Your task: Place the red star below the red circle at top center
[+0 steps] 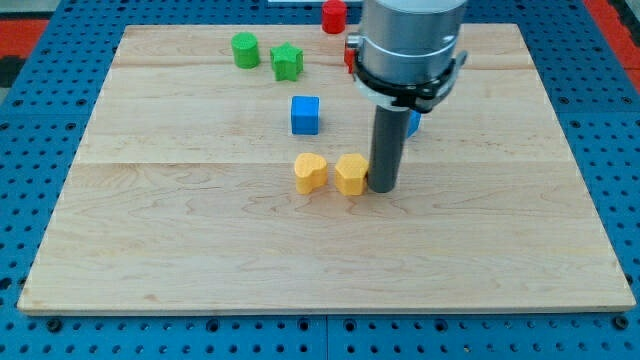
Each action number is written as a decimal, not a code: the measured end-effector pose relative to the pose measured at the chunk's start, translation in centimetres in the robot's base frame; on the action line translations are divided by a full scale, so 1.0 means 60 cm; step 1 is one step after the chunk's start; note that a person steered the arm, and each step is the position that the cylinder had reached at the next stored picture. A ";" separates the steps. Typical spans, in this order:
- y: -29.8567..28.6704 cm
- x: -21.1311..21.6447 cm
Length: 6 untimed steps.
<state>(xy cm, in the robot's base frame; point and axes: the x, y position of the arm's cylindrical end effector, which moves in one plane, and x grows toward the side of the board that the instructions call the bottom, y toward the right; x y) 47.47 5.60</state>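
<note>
My tool's tip (384, 187) touches yellow block (351, 173), arm hiding red star (349, 55)

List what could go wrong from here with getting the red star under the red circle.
1. My tip sits right beside the yellow hexagon, far from the red circle; moving off carelessly may shove it into the yellow heart.
2. The arm hides most of a red block, probably the star, so its exact position is uncertain.
3. The circle sits at the board's top edge; an overshoot might knock it off.
</note>
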 end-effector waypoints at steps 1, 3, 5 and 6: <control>0.027 -0.001; 0.366 -0.127; 0.292 -0.266; 0.204 -0.279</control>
<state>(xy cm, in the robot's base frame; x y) 30.72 17.86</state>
